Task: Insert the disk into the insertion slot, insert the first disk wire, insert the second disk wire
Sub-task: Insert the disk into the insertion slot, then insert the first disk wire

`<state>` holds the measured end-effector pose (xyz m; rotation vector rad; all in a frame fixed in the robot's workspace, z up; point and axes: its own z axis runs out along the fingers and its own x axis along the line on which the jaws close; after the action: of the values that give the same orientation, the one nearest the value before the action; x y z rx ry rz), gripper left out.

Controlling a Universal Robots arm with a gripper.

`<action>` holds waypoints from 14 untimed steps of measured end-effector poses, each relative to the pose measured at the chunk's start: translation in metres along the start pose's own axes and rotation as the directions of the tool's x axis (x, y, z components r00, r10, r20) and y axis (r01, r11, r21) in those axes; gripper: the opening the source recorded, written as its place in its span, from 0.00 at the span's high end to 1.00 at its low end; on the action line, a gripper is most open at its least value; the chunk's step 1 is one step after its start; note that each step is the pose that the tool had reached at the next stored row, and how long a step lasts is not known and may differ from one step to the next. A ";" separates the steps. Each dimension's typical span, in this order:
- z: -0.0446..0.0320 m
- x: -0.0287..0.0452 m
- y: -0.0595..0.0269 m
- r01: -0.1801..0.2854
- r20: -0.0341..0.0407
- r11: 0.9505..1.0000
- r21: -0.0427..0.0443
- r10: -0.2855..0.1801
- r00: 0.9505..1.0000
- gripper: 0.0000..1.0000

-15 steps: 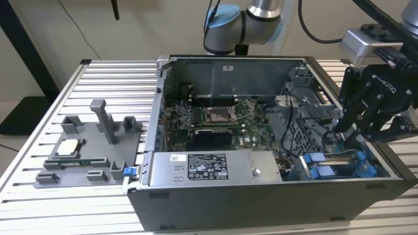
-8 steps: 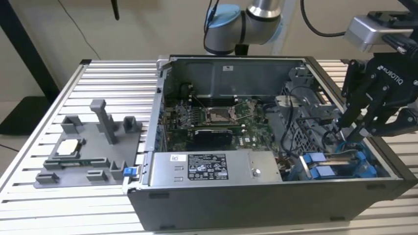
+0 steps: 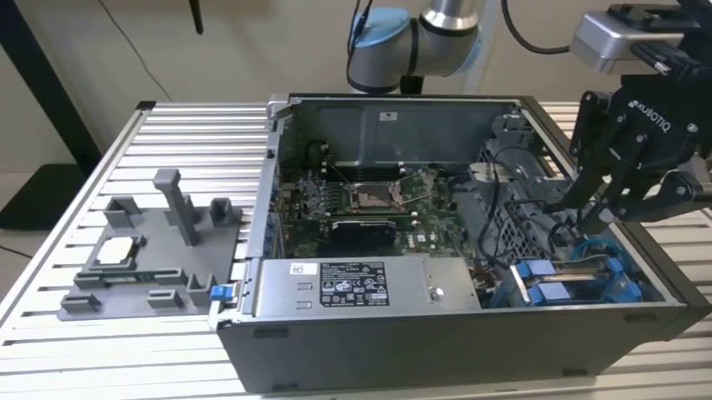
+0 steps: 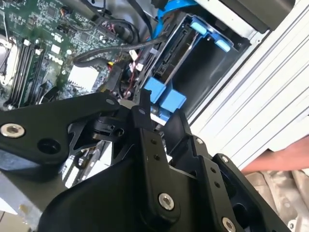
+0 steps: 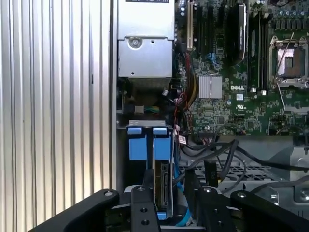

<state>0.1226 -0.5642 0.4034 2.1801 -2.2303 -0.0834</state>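
The disk stands on edge in its blue carrier, down inside the insertion slot of the drive cage, at the case's corner on the exterior view's right. My black gripper hovers right over it with the jaws open. One finger is close beside the disk and the other stands off it. A blue wire and black wires lie loose beside the cage. The blue carrier tabs show between the fingertips.
The open computer case holds a motherboard and a grey power-supply box next to the cage. A grey fixture sits on the slatted table at the exterior view's left. A person's arm is near the case.
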 end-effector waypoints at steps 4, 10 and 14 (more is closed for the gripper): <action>0.0005 -0.0101 0.0018 0.000 0.001 1.000 0.001 0.000 1.000 0.00; 0.0032 -0.0166 0.0056 0.001 0.016 1.000 0.014 -0.001 1.000 0.00; 0.0044 -0.0197 0.0087 0.002 0.031 0.999 0.037 -0.003 1.000 0.00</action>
<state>0.1141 -0.5442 0.3999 2.2156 -2.2635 -0.0772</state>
